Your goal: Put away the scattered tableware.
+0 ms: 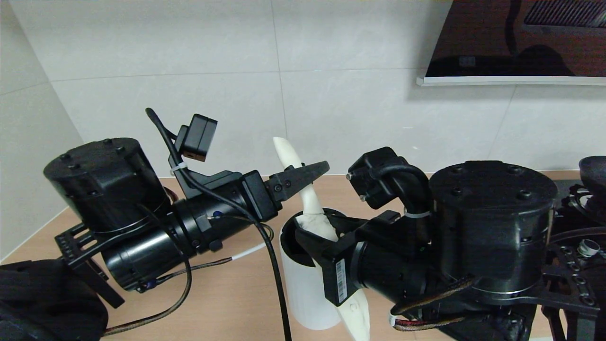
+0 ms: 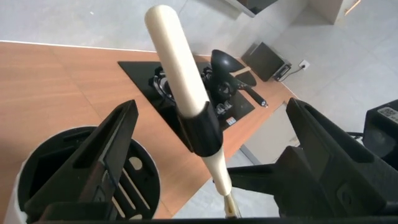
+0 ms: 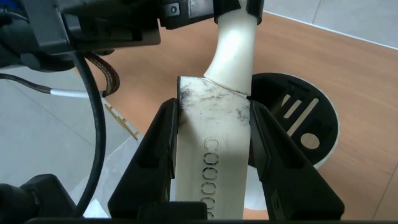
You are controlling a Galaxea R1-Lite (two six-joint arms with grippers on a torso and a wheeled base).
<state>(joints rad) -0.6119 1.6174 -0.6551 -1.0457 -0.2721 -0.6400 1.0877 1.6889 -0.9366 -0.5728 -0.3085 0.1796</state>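
Spatula [image 1: 310, 199]: white, slotted blade, held in the air at a slant, handle end up and blade end down. It crosses the mouth of the white holder [image 1: 303, 289], but the blade tip hangs outside, in front of the holder's wall on the robot's side, so nothing is in the holder yet. The right tool [image 3: 212, 124] is clenched flat on the blade, one jaw on each edge. The left tool [image 2: 211, 106] is spread wide, straddling the handle partway up near a dark band, and neither finger touches it. I read this as a pass from right to left, so the spatula can go in blade first. To do it well, centre the left fingers on the handle and close squarely across it, gripping the straight part, not the rounded end. Let the right tool let go only once that grip is firm, since a smooth handle held at a slant may swivel under the weight of the blade. Then draw the right tool clear toward the robot, lift until the blade tip is above the rim, stand the spatula upright over the dark opening and lower it straight down. The holder is tall and looks light, so a knock on its rim could tip it over on the wooden tabletop [image 1: 227, 293]. A black cooktop [image 2: 140, 70] lies farther along, well apart.
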